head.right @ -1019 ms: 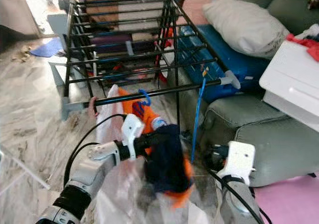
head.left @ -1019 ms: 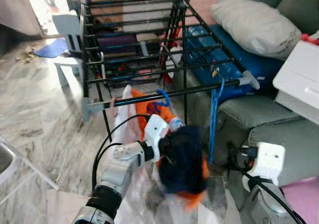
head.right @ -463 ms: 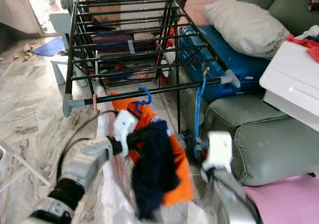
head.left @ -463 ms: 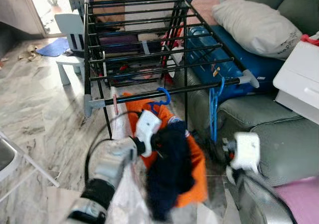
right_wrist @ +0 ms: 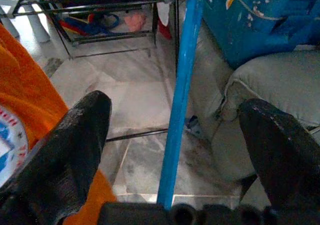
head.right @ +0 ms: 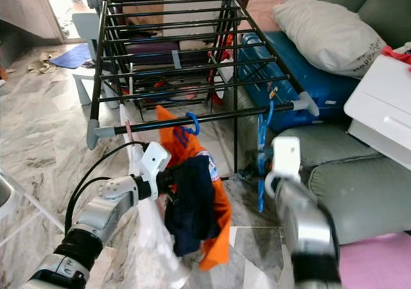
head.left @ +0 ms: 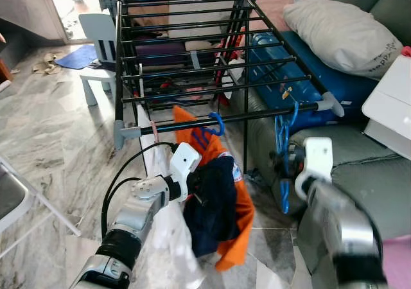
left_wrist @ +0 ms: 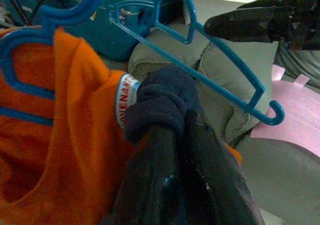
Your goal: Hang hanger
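An orange shirt (head.left: 239,207) hangs on a blue hanger (head.left: 216,123) hooked over the front rail (head.left: 257,114) of the black drying rack (head.left: 192,51). My left gripper (left_wrist: 182,150) is shut on a dark navy garment (head.left: 212,202) bunched against that shirt's collar. Further right on the same rail hangs an empty blue hanger (head.left: 283,141). My right gripper (right_wrist: 175,135) is open, with its fingers (right_wrist: 75,135) on either side of this hanger's shaft (right_wrist: 181,85), not touching it.
A grey-green sofa (head.left: 379,167) stands right of the rack, with a blue case (head.left: 302,64), a pillow (head.left: 347,32) and a white box (head.left: 392,109). A white cloth (head.left: 160,192) hangs at the rail's left. A small chair (head.left: 99,38) sits behind, on marble floor (head.left: 58,135).
My right arm has moved level until its open fingers straddle the empty blue hanger. The left gripper still holds the navy garment by the orange shirt. The camera shifted slightly.
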